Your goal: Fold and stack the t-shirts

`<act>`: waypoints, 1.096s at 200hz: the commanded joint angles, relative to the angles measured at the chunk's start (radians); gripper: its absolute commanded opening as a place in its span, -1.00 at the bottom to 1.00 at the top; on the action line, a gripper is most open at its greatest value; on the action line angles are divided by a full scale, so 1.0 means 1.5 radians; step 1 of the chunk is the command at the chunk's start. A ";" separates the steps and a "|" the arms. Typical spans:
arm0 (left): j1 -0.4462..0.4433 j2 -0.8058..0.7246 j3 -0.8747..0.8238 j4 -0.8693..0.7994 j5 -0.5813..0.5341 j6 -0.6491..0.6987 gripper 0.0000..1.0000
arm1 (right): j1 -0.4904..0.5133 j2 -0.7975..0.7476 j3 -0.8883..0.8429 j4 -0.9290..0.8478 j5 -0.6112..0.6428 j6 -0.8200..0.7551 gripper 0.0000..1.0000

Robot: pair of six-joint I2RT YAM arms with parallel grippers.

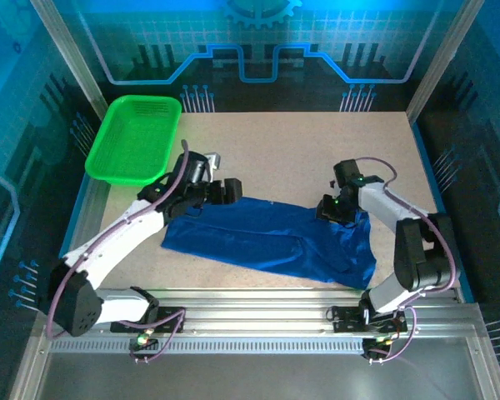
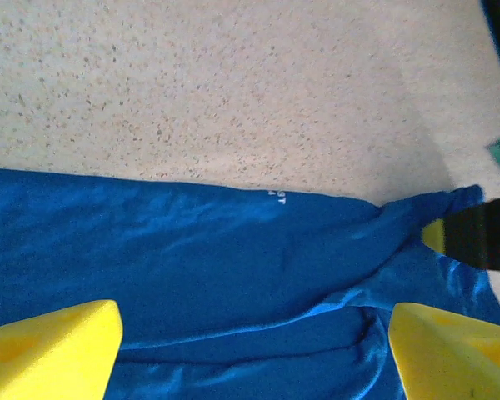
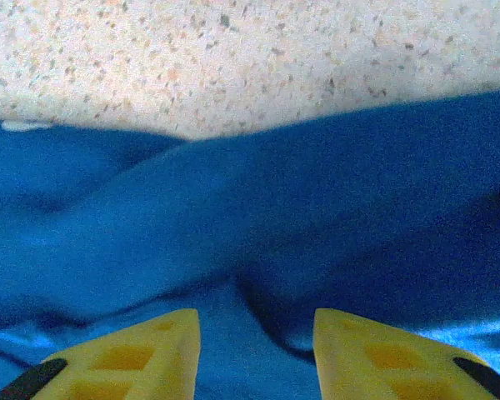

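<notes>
The left tool is wide open, no doubt about it. In its wrist view the two yellow fingers sit in the bottom corners of the frame, well apart, with nothing pinched between them. It sits over the upper left end of the t-shirt. Blue cloth fills the lower half of that wrist view, with a bit of tiny white lettering right by the shirt's far edge.

The right tool is trickier. Its yellow fingers show at the bottom of its wrist view with a moderate gap, and a crease of blue cloth runs down into that gap. Honestly, I cannot tell if it's pinching the fabric or just resting on it. In the top view it's down at the shirt's upper edge, right of centre.

The shirt itself is royal blue and lies as a long rumpled band across the middle of the table. It slants from left of centre down to the lower right, where it gets wider and bunched up. From above it's plain blue with a few folds. The table is a speckled beige board. The green plastic basket sits in the upper left corner of the table, apart from the shirt, just above the left arm.
</notes>
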State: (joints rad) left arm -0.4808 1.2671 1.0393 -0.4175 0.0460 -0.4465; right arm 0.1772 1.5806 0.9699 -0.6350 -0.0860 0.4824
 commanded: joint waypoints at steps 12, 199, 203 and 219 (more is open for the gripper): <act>-0.001 -0.082 -0.022 -0.075 -0.041 -0.004 0.78 | 0.018 0.038 0.022 0.010 0.009 -0.025 -0.33; 0.070 -0.147 -0.105 -0.099 -0.069 -0.009 0.80 | 0.045 -0.089 -0.030 -0.049 0.053 0.003 -0.20; 0.070 -0.145 -0.104 -0.100 -0.069 -0.009 0.80 | 0.043 -0.081 -0.027 -0.048 0.057 -0.004 -0.17; 0.070 -0.143 -0.097 -0.100 -0.070 -0.008 0.81 | 0.040 -0.043 -0.010 -0.042 0.057 -0.030 -0.11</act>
State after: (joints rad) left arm -0.3820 1.0447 0.8833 -0.5919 -0.0780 -0.4473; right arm 0.2543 1.4467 0.9249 -0.6720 -0.0368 0.4828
